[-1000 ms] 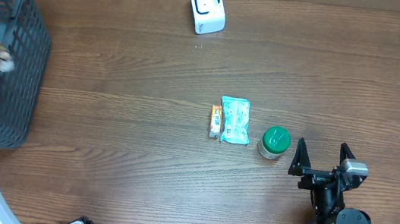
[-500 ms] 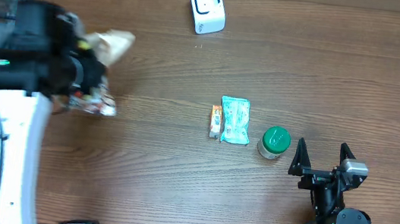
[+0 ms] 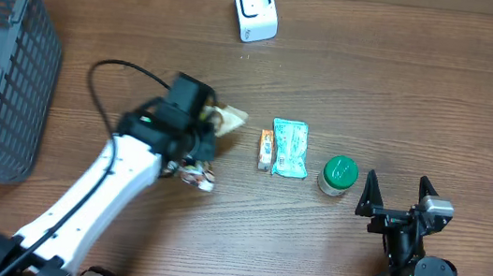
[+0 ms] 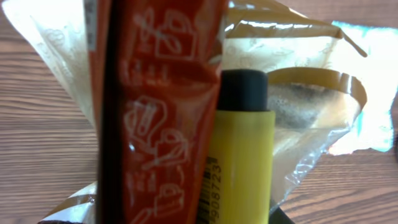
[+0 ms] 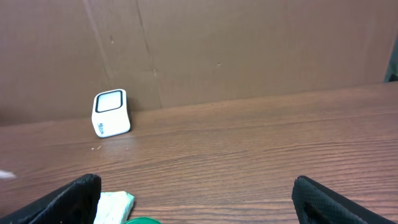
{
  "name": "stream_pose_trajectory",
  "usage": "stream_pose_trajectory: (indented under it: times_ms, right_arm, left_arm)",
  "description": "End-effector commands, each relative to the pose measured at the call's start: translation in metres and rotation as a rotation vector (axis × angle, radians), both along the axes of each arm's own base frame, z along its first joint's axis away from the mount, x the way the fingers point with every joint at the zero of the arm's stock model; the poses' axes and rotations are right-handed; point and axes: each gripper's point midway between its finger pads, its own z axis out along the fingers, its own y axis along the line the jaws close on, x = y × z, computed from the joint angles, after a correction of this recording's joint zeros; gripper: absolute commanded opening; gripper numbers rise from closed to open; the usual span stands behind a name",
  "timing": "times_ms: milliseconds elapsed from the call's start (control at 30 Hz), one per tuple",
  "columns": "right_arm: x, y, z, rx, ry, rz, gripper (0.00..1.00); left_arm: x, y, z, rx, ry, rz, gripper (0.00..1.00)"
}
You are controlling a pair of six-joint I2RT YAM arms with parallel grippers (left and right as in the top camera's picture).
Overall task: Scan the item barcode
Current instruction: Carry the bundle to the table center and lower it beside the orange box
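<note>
The left gripper is clenched on a clear bag, which it carries over the middle of the table, a little left of centre. Its fingers cannot be made out: the bag fills the left wrist view and the wrist covers them from overhead. Close to the wrist camera, the bag is crinkled cellophane with tan trim. Inside stand a red sachet printed with white line drawings and, just beside it on the right, a yellow tube with a black cap. A barcode runs down the tube's left side and faces the wrist camera. From overhead, one tan corner of the bag pokes out toward the far edge and another part hangs out toward the near edge.

Just right of the bag lie a small orange packet, a teal pouch touching it, and a green-lidded jar near the pouch. The scanner stands at the far edge, well apart from the bag, its window facing the near edge. A grey basket sits at the far left corner.

The right gripper hovers near the near right edge, fingers spread wide, grasping nothing, just right of the jar.
</note>
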Motion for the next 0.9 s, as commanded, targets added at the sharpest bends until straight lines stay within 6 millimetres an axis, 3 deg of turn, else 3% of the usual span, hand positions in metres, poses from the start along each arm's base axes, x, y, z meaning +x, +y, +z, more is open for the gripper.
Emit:
stream_pose_trajectory:
  times_ms: [0, 233, 333, 433, 467, 700, 867]
  right_arm:
    - [0.0, -0.001, -0.001, -0.004, -0.007, -0.005, 1.0]
    - [0.0, -0.001, -0.001, -0.004, -0.006, -0.005, 1.0]
    - [0.0, -0.001, -0.001, -0.004, -0.006, -0.005, 1.0]
    - [0.0, -0.001, -0.001, -0.004, -0.006, -0.005, 1.0]
    - [0.0, -0.001, -0.001, -0.004, -0.006, -0.005, 1.0]
    - [0.0, -0.001, -0.001, -0.004, -0.006, -0.005, 1.0]
    - [0.0, -0.001, -0.001, -0.004, -0.007, -0.005, 1.0]
  left_arm:
    - [-0.002, -0.007, -0.02, 0.072, 0.01, 0.052, 0.04]
    - [0.003, -0.031, -0.057, 0.11, 0.022, 0.097, 0.04]
    - [0.001, -0.033, -0.065, 0.11, 0.041, 0.124, 0.12]
    - [0.002, -0.032, -0.065, 0.112, 0.04, 0.123, 0.46]
    - [0.002, -0.033, -0.064, 0.112, 0.038, 0.114, 0.53]
    - [0.005, -0.035, -0.054, 0.118, 0.032, 0.08, 0.64]
    - [0.009, -0.037, -0.035, 0.134, 0.034, 0.048, 0.66]
